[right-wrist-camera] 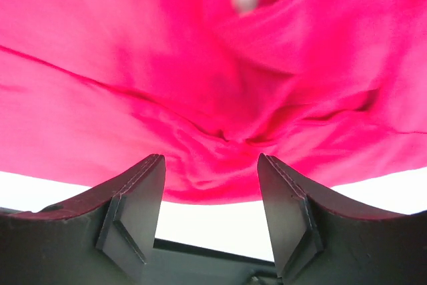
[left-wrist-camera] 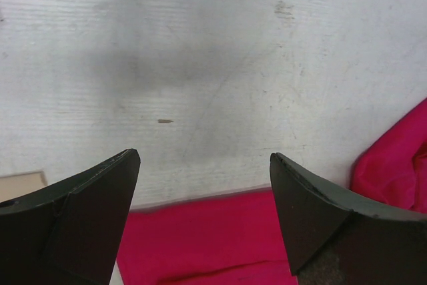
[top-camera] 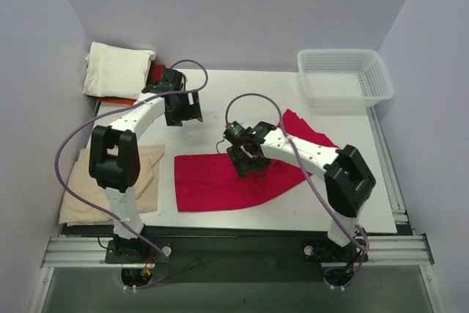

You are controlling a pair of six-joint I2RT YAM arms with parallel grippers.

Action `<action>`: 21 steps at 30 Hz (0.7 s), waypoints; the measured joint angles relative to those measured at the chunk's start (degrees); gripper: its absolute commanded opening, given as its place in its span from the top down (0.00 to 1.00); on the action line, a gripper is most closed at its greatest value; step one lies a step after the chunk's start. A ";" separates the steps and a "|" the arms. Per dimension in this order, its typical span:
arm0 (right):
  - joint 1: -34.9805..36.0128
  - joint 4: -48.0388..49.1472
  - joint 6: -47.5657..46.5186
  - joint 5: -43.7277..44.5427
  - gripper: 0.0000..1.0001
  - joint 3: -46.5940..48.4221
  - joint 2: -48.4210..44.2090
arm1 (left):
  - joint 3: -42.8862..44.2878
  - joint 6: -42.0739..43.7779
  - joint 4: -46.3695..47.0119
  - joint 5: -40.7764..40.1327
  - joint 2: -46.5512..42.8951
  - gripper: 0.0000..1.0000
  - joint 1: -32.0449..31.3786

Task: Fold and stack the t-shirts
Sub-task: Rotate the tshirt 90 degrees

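Observation:
The crimson-red t-shirt (top-camera: 216, 181) lies partly folded at the table's centre, with one part reaching back right. My right gripper (top-camera: 248, 160) is low over its middle. In the right wrist view it (right-wrist-camera: 210, 158) is open, and a bunched fold of the red cloth (right-wrist-camera: 213, 98) lies just ahead of and between the fingertips. My left gripper (top-camera: 182, 111) hovers open and empty over bare table behind the shirt. The left wrist view shows it (left-wrist-camera: 203, 155) with the shirt's edge (left-wrist-camera: 200, 231) below. A folded cream-white shirt (top-camera: 117, 69) lies on an orange-red one (top-camera: 117, 100) at back left. A tan-beige shirt (top-camera: 110, 185) lies at front left.
A white lattice basket (top-camera: 344, 76) stands empty at the back right corner. Purple cables loop above both arms. The table's front edge meets a metal rail (top-camera: 234, 247). A dark red item (top-camera: 155, 72) sits beside the cream shirt.

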 measured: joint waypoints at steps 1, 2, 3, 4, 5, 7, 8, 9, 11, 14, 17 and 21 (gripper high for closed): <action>-0.48 0.59 0.63 0.44 0.42 0.50 -2.01 | 0.66 0.31 0.04 0.07 0.55 0.09 -0.79; -1.05 1.16 1.16 1.11 0.41 0.87 -4.07 | 1.38 0.63 0.04 0.11 1.09 0.09 -1.55; -1.68 1.70 1.75 1.84 0.41 1.09 -6.36 | 2.21 0.90 0.11 0.09 1.73 0.09 -2.43; -2.45 2.05 2.36 2.64 0.41 1.18 -8.68 | 3.41 1.27 0.20 0.07 2.73 0.09 -3.50; -3.39 2.27 3.06 3.30 0.41 1.18 -11.04 | 4.50 1.64 0.37 0.09 3.65 0.09 -4.42; -6.12 2.23 4.52 4.61 0.41 1.09 -15.50 | 6.47 2.12 0.90 0.20 5.57 0.09 -6.43; -7.93 2.21 5.33 5.31 0.41 0.92 -17.53 | 7.63 2.23 0.87 0.46 6.60 0.09 -7.41; -10.54 1.81 6.21 6.21 0.41 0.68 -19.91 | 8.76 2.38 0.98 0.79 7.74 0.09 -8.41; -14.60 0.98 7.28 7.74 0.41 0.15 -22.93 | 11.56 2.86 0.81 1.33 10.36 0.09 -10.60; -20.41 -1.22 8.61 10.73 0.41 -0.98 -26.82 | 16.59 4.11 0.81 2.71 14.53 0.09 -14.14; -23.89 -3.19 9.86 11.85 0.41 -1.88 -28.79 | 22.56 5.57 0.70 4.72 18.84 0.09 -18.34; -28.55 -4.63 11.85 11.69 0.41 -3.30 -30.25 | 29.24 7.56 0.63 7.78 23.10 0.09 -23.50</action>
